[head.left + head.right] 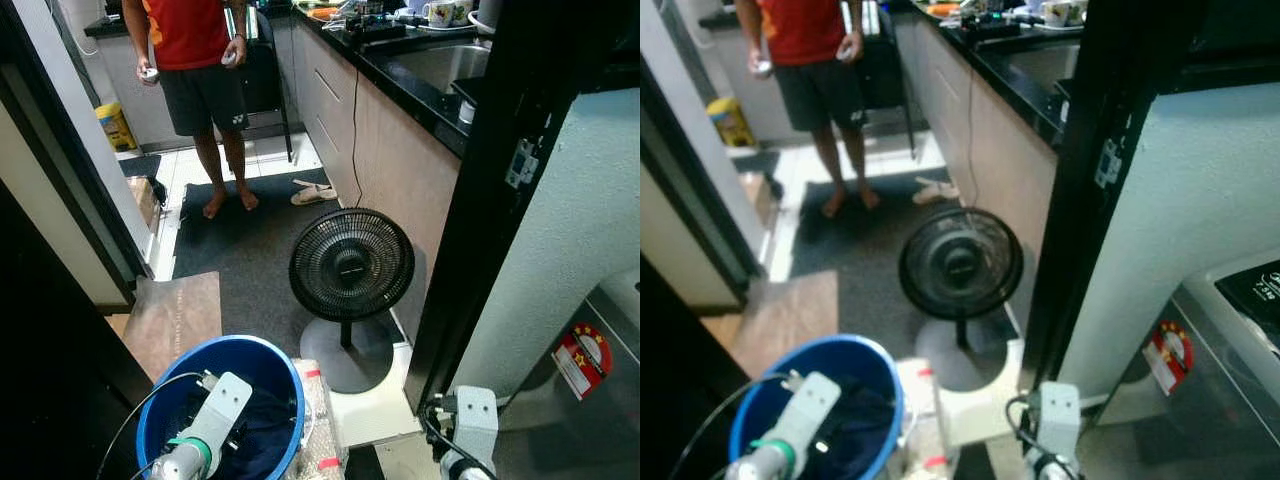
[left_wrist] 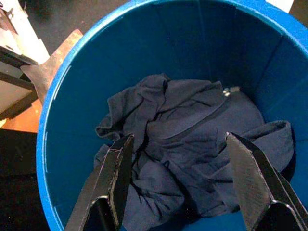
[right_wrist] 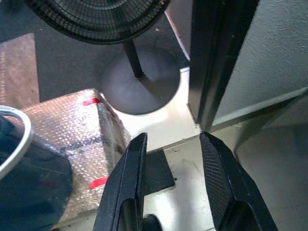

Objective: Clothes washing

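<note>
A blue bucket (image 1: 287,377) stands on the floor at my lower left and holds a crumpled dark navy garment (image 2: 192,144). My left arm (image 1: 215,415) reaches over the bucket. In the left wrist view, my left gripper (image 2: 178,139) hangs open just above the garment, inside the bucket wall (image 2: 192,43), with nothing between its fingers. My right gripper (image 3: 173,136) is open and empty above the pale floor, near the fan's base (image 3: 139,86). A grey washing machine (image 1: 600,400) with a red sticker stands at the lower right.
A black pedestal fan (image 1: 351,264) stands straight ahead on the dark mat. A foil-wrapped box (image 3: 72,125) sits beside the bucket. A black door post (image 1: 490,200) separates me from the kitchen counter (image 1: 400,70). A person (image 1: 200,60) stands barefoot at the far end, near sandals (image 1: 313,192).
</note>
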Robot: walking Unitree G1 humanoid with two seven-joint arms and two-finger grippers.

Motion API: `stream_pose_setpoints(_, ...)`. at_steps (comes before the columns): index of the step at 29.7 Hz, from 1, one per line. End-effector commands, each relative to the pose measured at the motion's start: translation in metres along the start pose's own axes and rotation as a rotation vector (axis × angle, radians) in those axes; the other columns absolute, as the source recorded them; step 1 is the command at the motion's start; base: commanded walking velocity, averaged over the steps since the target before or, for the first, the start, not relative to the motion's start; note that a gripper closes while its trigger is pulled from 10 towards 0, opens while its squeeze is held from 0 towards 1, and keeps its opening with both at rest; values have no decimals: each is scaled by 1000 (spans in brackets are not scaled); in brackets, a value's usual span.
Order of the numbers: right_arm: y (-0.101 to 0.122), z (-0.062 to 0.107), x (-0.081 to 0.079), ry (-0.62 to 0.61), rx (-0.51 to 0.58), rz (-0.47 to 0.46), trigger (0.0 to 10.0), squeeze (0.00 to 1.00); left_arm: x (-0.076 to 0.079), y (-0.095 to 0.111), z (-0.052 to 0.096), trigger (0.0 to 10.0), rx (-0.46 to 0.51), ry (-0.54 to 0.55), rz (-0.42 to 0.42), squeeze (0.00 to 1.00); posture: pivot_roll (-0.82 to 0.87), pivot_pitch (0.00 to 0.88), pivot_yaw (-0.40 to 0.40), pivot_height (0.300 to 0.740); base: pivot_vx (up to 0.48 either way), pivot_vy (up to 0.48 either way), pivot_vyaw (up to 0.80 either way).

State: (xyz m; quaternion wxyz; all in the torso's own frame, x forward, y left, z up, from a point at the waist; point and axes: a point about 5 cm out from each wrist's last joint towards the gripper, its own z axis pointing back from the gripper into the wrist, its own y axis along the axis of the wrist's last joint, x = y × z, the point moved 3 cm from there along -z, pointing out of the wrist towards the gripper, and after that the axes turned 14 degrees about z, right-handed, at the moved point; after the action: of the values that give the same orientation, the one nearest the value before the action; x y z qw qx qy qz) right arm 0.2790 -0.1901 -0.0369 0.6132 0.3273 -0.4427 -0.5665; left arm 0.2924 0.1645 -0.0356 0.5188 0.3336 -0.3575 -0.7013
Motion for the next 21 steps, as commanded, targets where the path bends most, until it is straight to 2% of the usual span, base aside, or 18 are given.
stream_pose_setpoints(1, -8, 3, -7, 21, -38, -5, 10000, 0, -1, -3, 2, 10000, 4, 14, 26, 0, -77, 6, 98, 740, 0, 0, 0)
stream_pose_setpoints(5, -2, 0, -14, 59, -22, 9, 10000, 0, -1, 2, 2, 10000, 44, 30, 68, 0, -54, 15, 76, 740, 0, 0, 0)
stream_pose_setpoints(21, 2, -2, -11, 55, -9, 3, 10000, 0, 6, 10, -1, 10000, 78, 12, 74, 0, -60, 16, 73, 740, 0, 0, 0)
